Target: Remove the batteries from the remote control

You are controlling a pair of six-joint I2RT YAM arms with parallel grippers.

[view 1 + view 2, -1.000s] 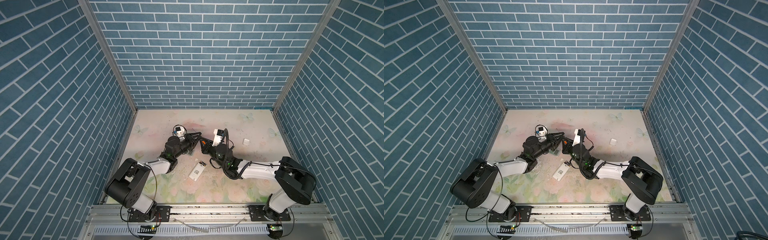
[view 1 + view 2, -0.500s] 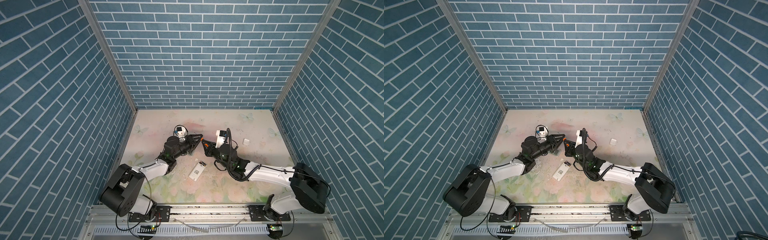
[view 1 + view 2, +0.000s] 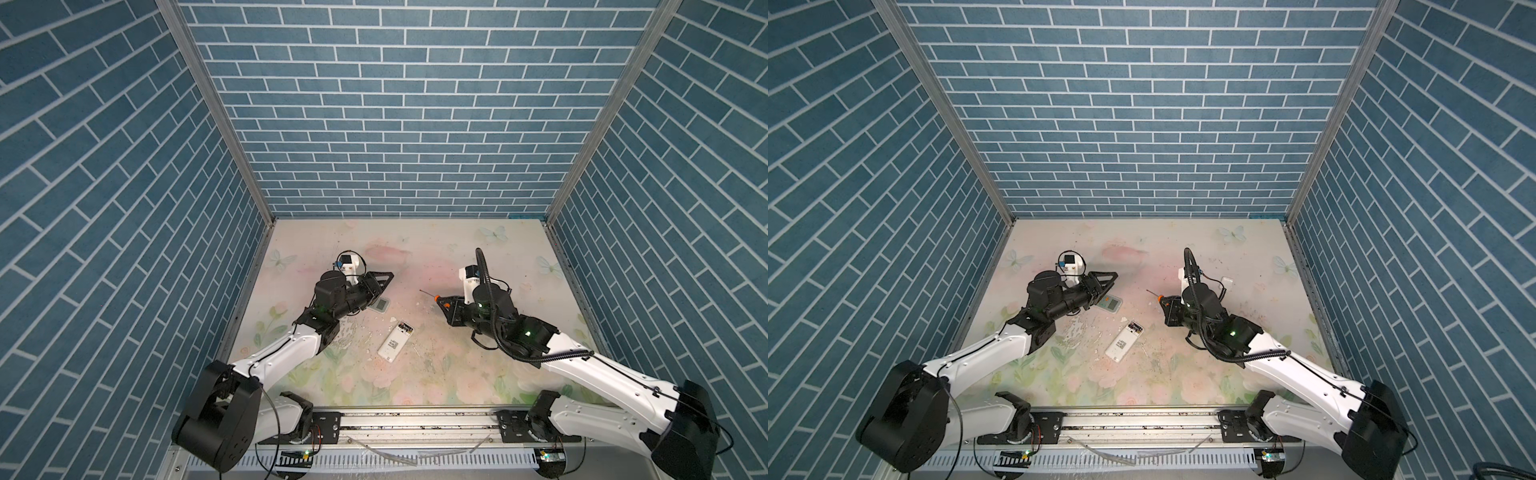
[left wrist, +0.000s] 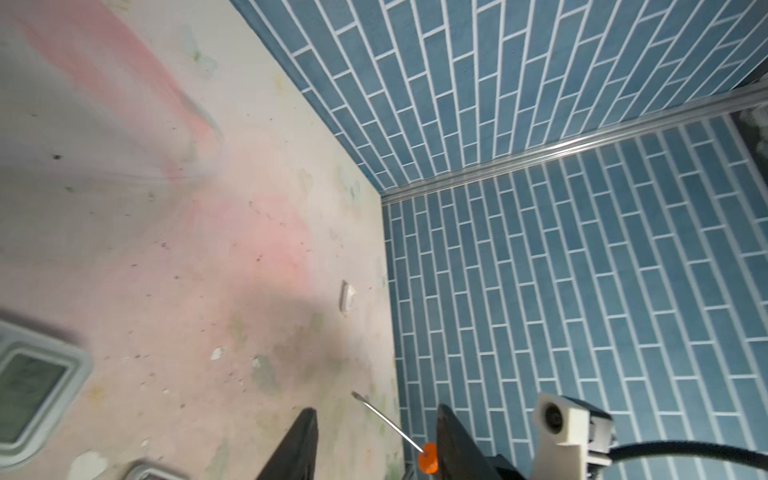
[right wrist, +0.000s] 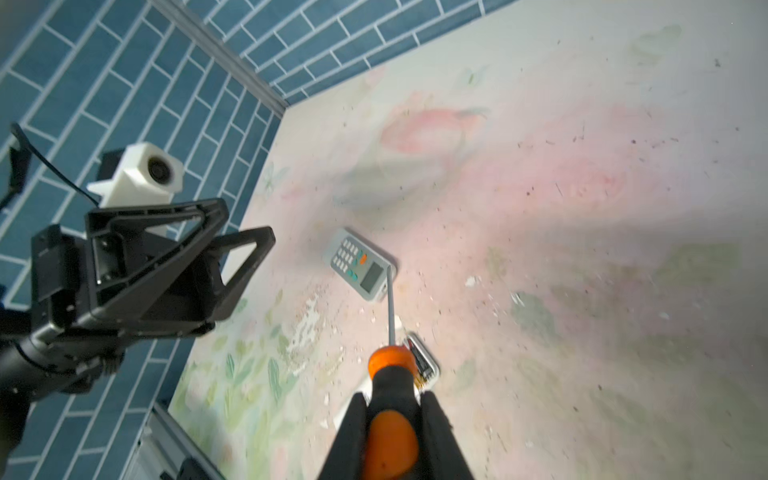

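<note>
A white remote control (image 3: 396,340) (image 3: 1124,340) lies face down mid-table with its battery compartment open at its far end. Dark batteries (image 5: 420,365) show in that compartment, partly hidden behind the screwdriver handle. My right gripper (image 3: 446,305) (image 5: 392,399) is shut on the orange-and-black screwdriver (image 5: 390,415) (image 4: 428,455), held above the table to the right of the remote, shaft pointing left. Left and behind the remote, my left gripper (image 3: 387,279) (image 4: 376,415) hangs open with nothing between its fingers.
A grey remote with a screen and keypad (image 3: 380,306) (image 5: 357,266) lies just under the left gripper. A small white cover piece (image 3: 1226,281) (image 4: 347,297) rests at the back right. Pale chips litter the mat near the remotes. Blue brick walls enclose three sides.
The left gripper's jaws have opened. The two grippers, nearly touching a second ago, have drawn apart. The right one has moved right with the screwdriver.
</note>
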